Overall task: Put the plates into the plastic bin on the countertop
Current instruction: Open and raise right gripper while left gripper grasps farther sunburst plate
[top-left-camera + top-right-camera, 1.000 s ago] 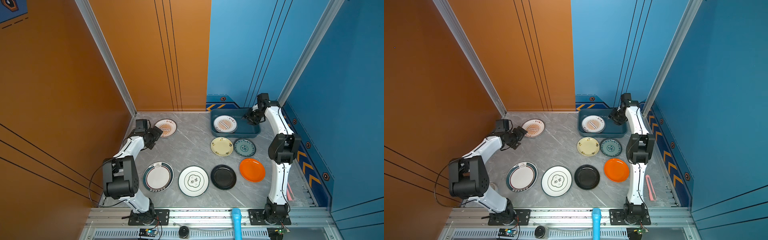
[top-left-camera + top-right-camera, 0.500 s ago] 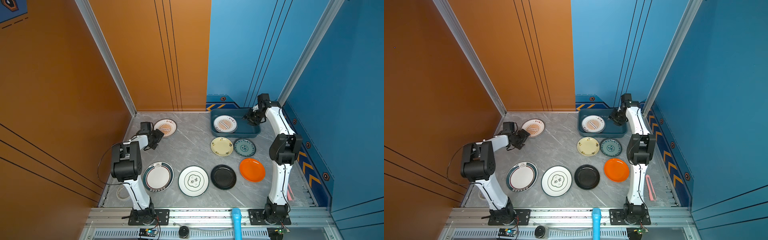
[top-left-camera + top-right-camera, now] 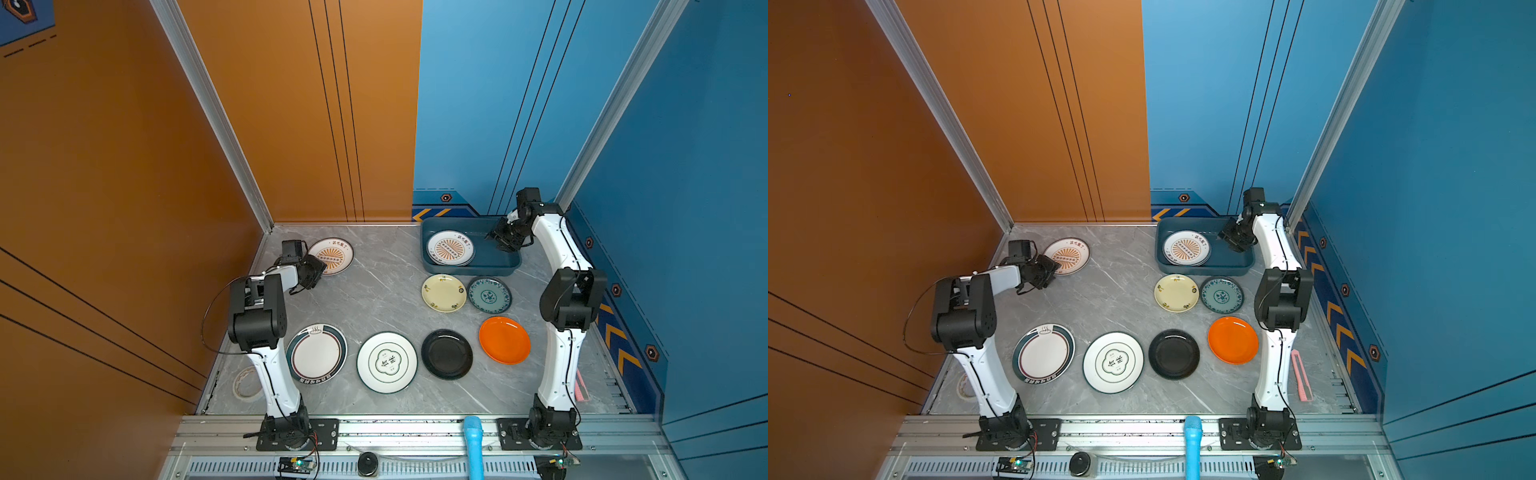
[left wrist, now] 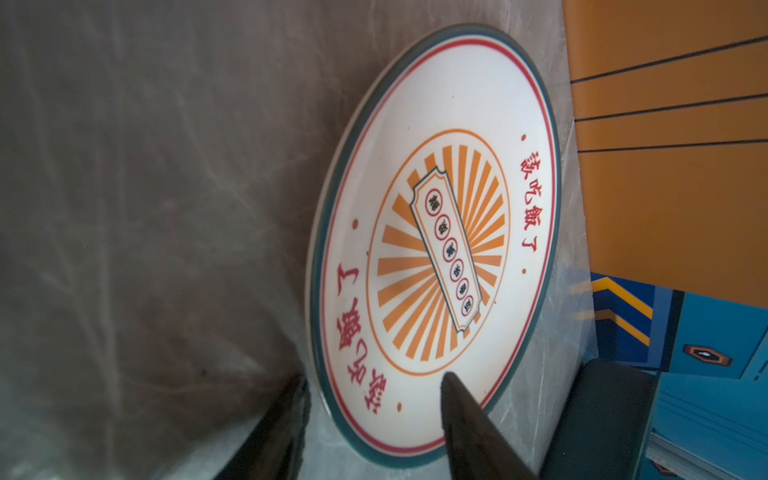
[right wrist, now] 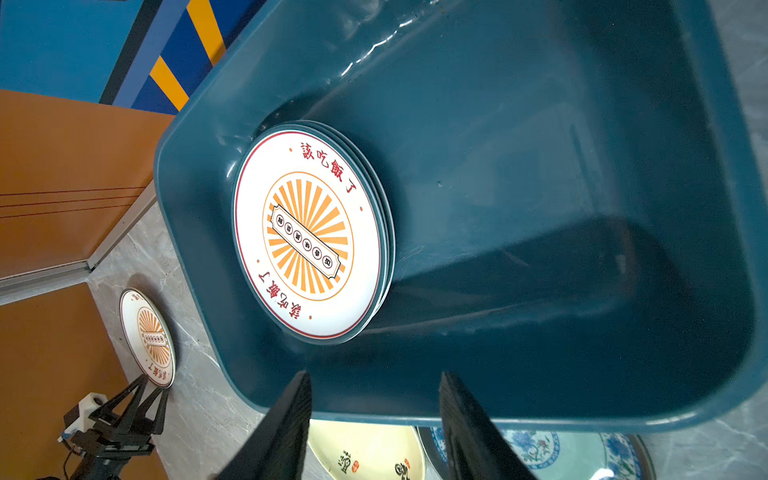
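Observation:
A white plate with an orange sunburst [image 3: 334, 254] [image 3: 1069, 254] [image 4: 436, 249] lies at the back left of the countertop [image 3: 374, 291]. My left gripper [image 3: 318, 270] [image 4: 374, 378] straddles its near rim, one finger over the plate, the other just outside the rim with a small gap. The teal plastic bin [image 3: 469, 273] [image 5: 540, 166] at the back right holds a stack of sunburst plates [image 3: 451, 248] [image 5: 307, 237]. My right gripper [image 3: 496, 241] [image 5: 374, 376] hovers over the bin's right half, open and empty.
In front of the bin lie a cream plate [image 3: 444, 293] and a teal-patterned plate [image 3: 489, 295]. Nearer the front are orange [image 3: 504, 340], black [image 3: 446, 354], dark-emblem [image 3: 386, 362] and dark-rimmed [image 3: 316, 353] plates. A tape roll [image 3: 246, 382] lies front left, a pink object [image 3: 582, 386] front right.
My left arm's elbow has swung up and inward, and its jaws have narrowed around the sunburst plate's rim. The right arm and the plates have not moved.

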You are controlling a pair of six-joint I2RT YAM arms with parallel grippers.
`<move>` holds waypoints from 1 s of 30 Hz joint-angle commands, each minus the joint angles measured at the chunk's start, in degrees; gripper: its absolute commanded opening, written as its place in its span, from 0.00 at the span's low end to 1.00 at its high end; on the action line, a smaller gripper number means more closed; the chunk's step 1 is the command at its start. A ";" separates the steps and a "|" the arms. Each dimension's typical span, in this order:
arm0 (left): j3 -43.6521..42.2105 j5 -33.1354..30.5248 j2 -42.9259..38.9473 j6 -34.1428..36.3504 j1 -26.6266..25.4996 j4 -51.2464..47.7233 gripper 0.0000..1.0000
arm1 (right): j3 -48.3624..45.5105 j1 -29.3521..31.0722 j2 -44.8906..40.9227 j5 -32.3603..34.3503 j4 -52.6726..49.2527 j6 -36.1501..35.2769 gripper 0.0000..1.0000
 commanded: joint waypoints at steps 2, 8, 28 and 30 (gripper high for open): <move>0.05 0.73 3.33 -1.36 0.65 -0.03 0.47 | -0.31 -0.35 -1.86 0.59 -0.19 -0.59 0.53; 0.44 1.33 4.86 -2.45 0.78 1.40 0.37 | -0.31 -0.53 -1.86 0.65 -0.16 -0.43 0.53; -3.35 3.80 2.59 -3.00 0.97 6.38 0.00 | -0.14 -1.40 -2.38 0.18 -0.16 -0.68 0.53; -4.37 4.39 1.83 -3.24 1.00 7.43 0.00 | -0.14 -1.49 -2.55 0.01 -0.16 -0.68 0.53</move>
